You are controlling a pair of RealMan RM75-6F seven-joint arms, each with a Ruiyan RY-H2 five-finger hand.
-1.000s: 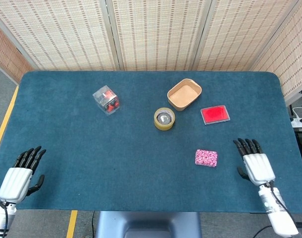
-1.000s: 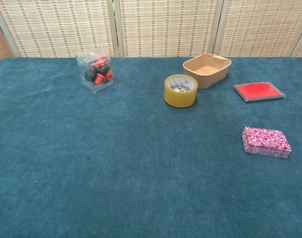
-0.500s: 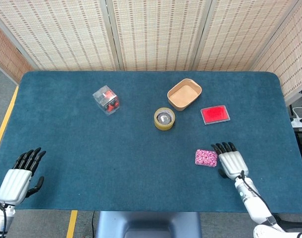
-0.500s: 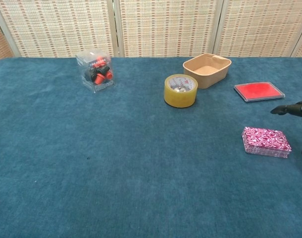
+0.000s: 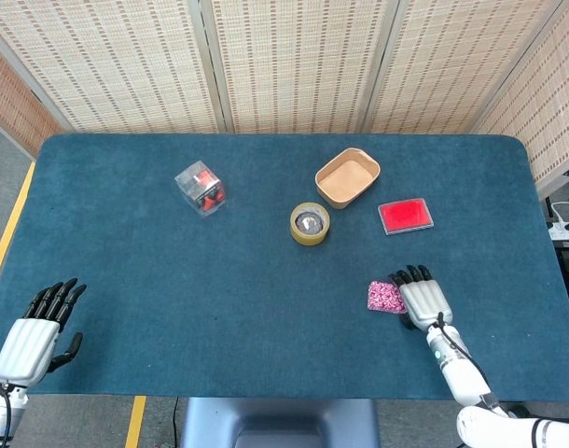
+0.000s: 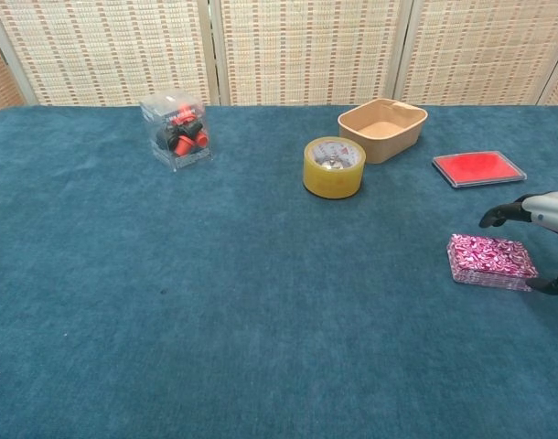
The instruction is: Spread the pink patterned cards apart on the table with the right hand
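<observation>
Near the right front of the table (image 5: 126,280), lot 1: pink patterned cards (image 5: 386,297), a squared stack lying flat on the blue cloth, not yet spread.

Item 2: right hand (image 5: 423,297), just beside the stack's right edge, fingers (image 6: 495,216) extended and slightly apart, holding nothing. In the chest view dark fingertips reach over the far right corner of the stack while the thumb sits low at its near right corner. Whether any finger touches the cards cannot be told.

Item 3: left hand (image 5: 34,327), at the near left edge, well apart from everything, fingers straight and parted, empty.

Item 4: red flat case (image 5: 405,216), far of the cards. Item 5: tan tray (image 5: 347,177), further off. Item 6: roll of yellow tape (image 5: 310,223), to the left of the case. Item 7: clear box of red and black pieces (image 5: 201,188), far left.

Risks, as judged: pressing too lightly could slide the whole stack as 1 block rather than fanning it; the cloth's grip may drag the bottom cards unevenly. A sideways sweep from the right could shove cards leftward in a clump. Too steep a push might flip or buckle top cards.

Not determinable: number of cards; most of the right hand is cut off by the frame edge in the chest view; its palm is unseen from above.
</observation>
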